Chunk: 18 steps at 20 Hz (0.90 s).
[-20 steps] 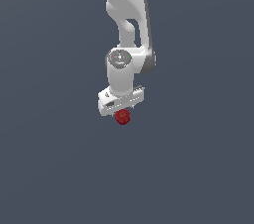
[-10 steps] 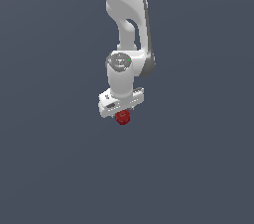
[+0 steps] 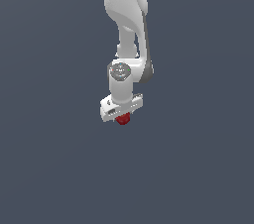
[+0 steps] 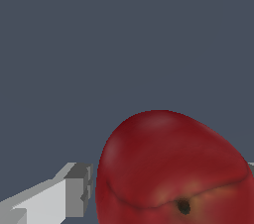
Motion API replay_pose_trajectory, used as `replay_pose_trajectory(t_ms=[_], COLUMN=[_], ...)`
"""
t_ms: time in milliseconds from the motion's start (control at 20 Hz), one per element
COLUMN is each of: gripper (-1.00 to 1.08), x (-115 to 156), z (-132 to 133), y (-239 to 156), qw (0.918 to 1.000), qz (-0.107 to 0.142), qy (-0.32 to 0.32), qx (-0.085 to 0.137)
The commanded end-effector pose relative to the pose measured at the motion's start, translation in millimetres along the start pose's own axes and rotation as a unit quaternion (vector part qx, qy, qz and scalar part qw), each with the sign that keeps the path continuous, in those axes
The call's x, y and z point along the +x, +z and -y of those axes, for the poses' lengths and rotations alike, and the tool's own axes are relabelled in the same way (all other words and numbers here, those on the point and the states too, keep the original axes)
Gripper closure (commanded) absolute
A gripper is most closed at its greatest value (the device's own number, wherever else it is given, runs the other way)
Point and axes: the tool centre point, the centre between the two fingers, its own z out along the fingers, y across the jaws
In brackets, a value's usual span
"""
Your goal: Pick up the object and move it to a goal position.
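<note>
The object, a small dark red apple-like ball (image 3: 123,119), sits between the fingers of my white gripper (image 3: 122,116), which hangs from the arm in the middle of the exterior view. The gripper is open around it. In the wrist view the ball (image 4: 173,168) fills most of the space between the jaws of the gripper (image 4: 170,181). One grey fingertip (image 4: 77,193) stands just off one side. The other fingertip only shows as a sliver at the picture's edge. Whether the ball touches the ground cannot be told.
A plain dark grey-blue ground (image 3: 198,168) fills both views. The white arm (image 3: 124,15) comes down from the top of the exterior view. No goal marker shows.
The arm's wrist has sunk slightly lower in the exterior view. The ball stays at almost the same place.
</note>
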Motion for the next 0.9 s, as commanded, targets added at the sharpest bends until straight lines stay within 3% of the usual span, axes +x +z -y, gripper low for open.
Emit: replay_pose_trajectory(t_ms=[0, 50, 850], gripper=[-0.92, 1.08, 1.08], x=[0.7, 0.7, -8.2], z=[-0.5, -0.5, -11.7], y=[2.1, 2.1, -4.9], qw=[1.0000, 1.0000, 1.0000], qz=[-0.001, -0.001, -0.001], qy=[0.000, 0.000, 0.001], qx=[0.000, 0.000, -0.001])
